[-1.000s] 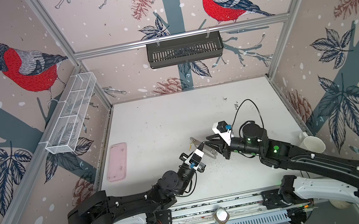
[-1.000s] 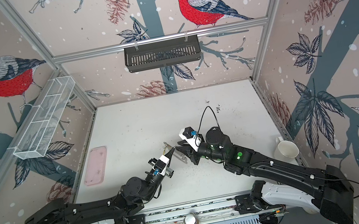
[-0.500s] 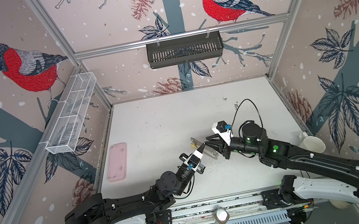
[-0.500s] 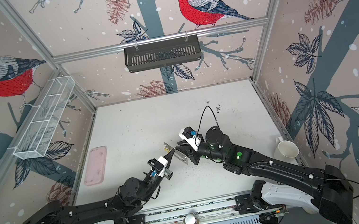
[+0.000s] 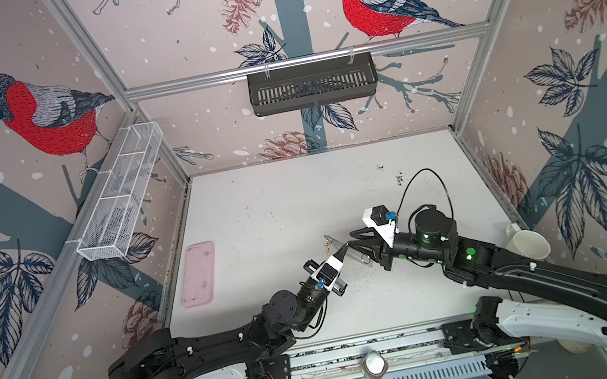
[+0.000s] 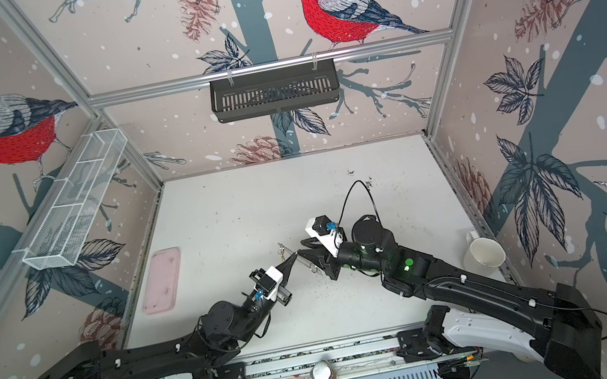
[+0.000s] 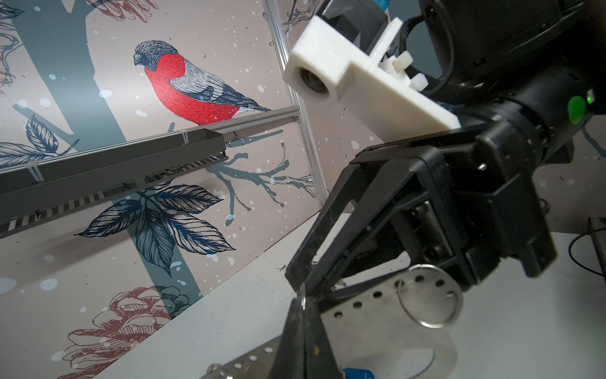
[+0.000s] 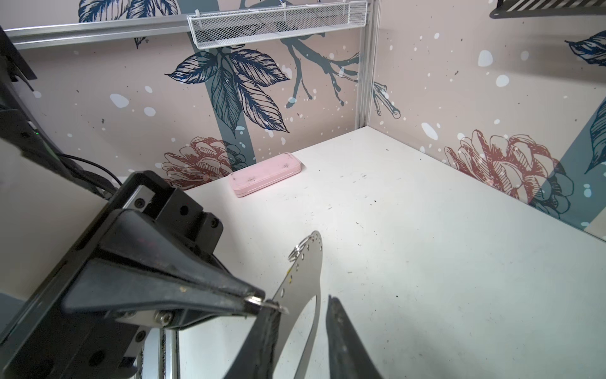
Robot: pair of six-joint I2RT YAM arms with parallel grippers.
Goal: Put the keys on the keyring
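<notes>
The flat silver oval metal keyring (image 8: 303, 262) tilts over the white table (image 5: 275, 204), its small steel ring (image 8: 255, 299) pinched in my closed left gripper (image 8: 259, 301), my right gripper (image 8: 300, 308) with jaws apart astride it; next I'd spread that ring.

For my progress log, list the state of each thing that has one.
Keyring, tilted on edge.
Left fingers, shut on a ring at the keyring's edge.
Right fingers, apart, straddling the keyring; grip unclear.
Blue tag, mostly hidden; attachment unclear.
Pink case, flat on the table.
</notes>
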